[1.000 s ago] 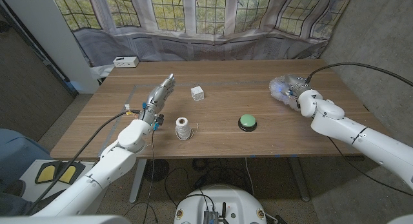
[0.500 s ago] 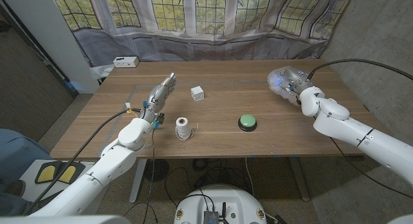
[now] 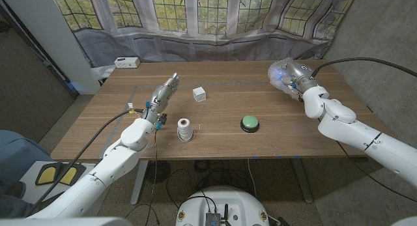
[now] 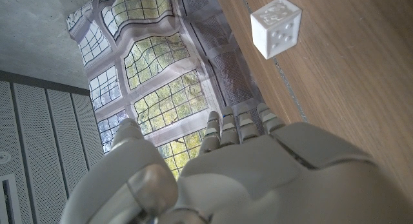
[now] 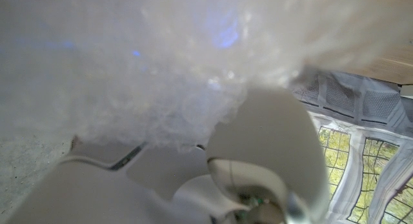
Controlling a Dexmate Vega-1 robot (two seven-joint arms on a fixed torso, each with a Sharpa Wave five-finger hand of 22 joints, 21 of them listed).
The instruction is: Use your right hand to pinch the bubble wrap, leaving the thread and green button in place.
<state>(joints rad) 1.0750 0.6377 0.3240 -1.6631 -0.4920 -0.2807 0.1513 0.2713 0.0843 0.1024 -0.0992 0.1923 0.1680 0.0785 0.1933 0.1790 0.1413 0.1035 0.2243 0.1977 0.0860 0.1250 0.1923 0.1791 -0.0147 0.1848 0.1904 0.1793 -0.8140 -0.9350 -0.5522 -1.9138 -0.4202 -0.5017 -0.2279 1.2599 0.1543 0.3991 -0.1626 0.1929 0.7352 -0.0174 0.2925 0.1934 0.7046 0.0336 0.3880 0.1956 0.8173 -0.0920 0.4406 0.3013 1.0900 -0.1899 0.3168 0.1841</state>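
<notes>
Since the earlier frames, the right hand (image 3: 296, 79) has risen from the table's far right corner and carried the bubble wrap (image 3: 281, 74) up with it; the other items have not moved.

Left to right in the head view: a small white box (image 3: 126, 62) sits at the far left corner of the wooden table (image 3: 221, 138); its markings are too small to read. The left hand (image 3: 161, 96) is extended over the left part of the table, fingers straight and together, holding nothing. The left wrist view shows its fingers (image 4: 240, 127) reaching toward the window. A white die (image 3: 199, 93) stands just beyond that hand; in the left wrist view its faces show pips (image 4: 276, 25) but no legible writing. The spool of thread (image 3: 185, 129) stands upright near the front edge, right of the left forearm. The green button (image 3: 250, 124) on its dark base sits right of centre, well apart from the spool. The right hand grasps the crumpled wrap above the far right edge, clear of the surface. In the right wrist view the wrap (image 5: 161, 62) lies pressed against the hand (image 5: 258, 153). No brand or label is readable anywhere.
</notes>
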